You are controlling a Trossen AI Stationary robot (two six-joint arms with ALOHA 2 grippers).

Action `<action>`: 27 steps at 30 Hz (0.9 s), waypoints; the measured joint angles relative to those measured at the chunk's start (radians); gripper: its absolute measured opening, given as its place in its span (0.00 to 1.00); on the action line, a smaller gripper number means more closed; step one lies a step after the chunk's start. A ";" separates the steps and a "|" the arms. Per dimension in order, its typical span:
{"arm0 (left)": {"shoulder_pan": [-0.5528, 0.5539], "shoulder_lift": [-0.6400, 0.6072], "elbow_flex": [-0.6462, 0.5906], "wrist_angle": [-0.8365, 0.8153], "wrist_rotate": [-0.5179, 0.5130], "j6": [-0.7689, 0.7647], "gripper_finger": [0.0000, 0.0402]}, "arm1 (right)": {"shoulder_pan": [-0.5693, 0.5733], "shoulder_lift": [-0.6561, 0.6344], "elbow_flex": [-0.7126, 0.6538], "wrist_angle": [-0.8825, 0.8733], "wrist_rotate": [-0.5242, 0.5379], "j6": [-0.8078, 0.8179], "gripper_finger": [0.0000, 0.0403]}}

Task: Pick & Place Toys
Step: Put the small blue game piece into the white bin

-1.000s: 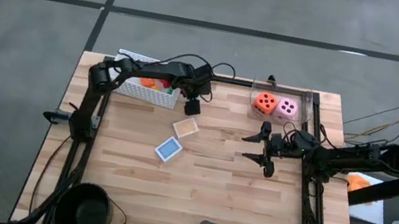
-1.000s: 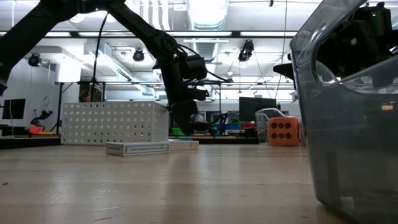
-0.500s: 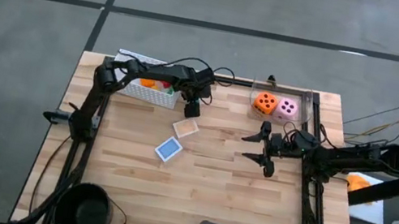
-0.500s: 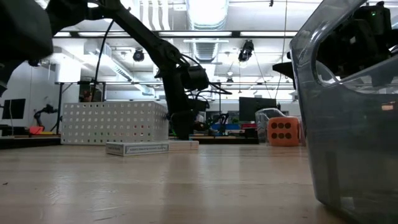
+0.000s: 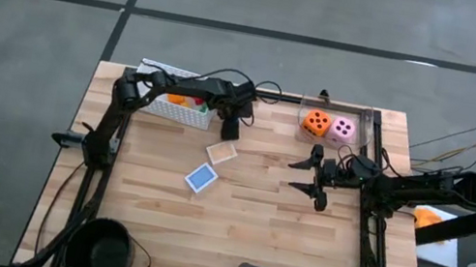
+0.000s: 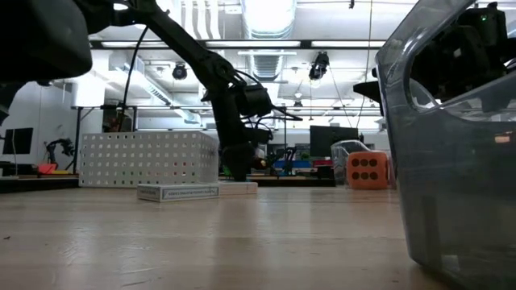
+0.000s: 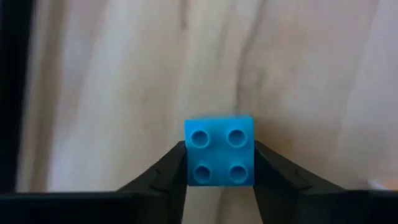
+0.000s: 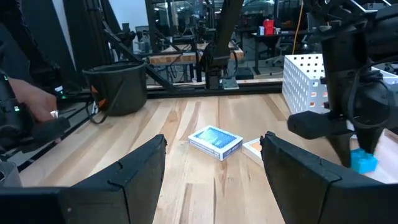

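Left hand (image 7: 219,165) pinches the teal brick (image 7: 219,149) on the worktop (image 5: 251,224), at 12 o'clock of the peach card (image 5: 222,151). Right hand (image 8: 213,163) idles wide.

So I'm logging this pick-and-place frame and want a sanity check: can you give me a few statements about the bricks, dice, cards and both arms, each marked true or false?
1. The left gripper has its jaws around a teal brick. True.
2. The orange die and pink die sit side by side. True.
3. The blue card lies inside the white basket. False: it lies on the table, beside the peach card.
4. The right gripper holds a die. False: its jaws are open and empty.
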 joint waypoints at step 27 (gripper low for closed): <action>-0.086 -0.137 -0.058 0.309 0.179 -0.044 0.33 | 0.000 0.000 -0.009 -0.005 0.000 -0.007 0.64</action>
